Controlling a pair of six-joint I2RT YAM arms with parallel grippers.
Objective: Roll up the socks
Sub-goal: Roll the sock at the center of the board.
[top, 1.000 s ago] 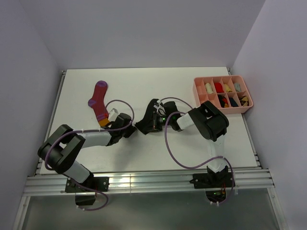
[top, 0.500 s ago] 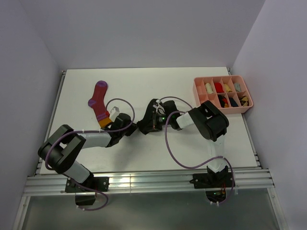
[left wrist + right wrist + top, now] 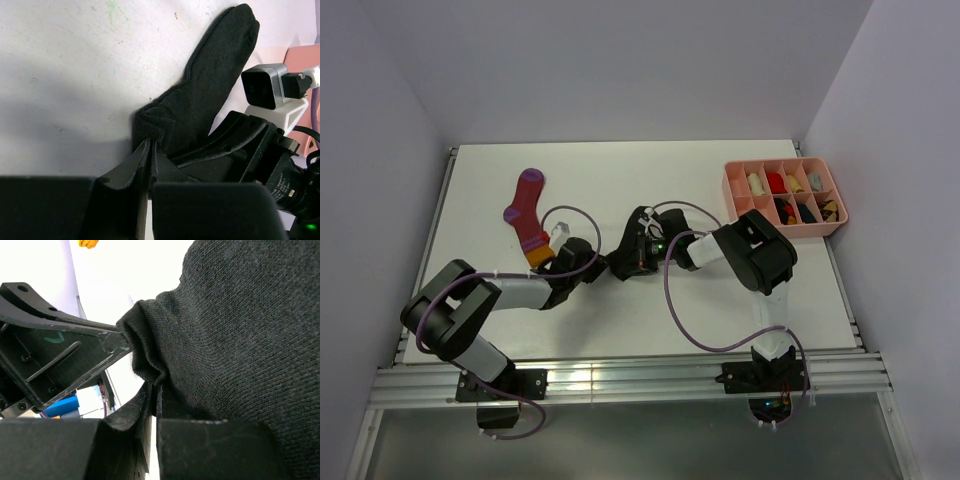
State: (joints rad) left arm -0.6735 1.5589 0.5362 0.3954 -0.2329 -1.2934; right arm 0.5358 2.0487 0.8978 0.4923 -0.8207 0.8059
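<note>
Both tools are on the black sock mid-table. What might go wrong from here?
1. The left tool and right tool both pinch only a thin fold at one end of the black fabric ankle sock; it may slip free.
2. The tools sit very close together, so they may collide while rolling.

White table (image 3: 620, 180) with magenta sock (image 3: 525, 212), black sock (image 3: 210, 85), pink tray (image 3: 730, 192).

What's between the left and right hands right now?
The black sock: the left hand and right hand each pinch its bunched edge, shown in both wrist views.
</note>
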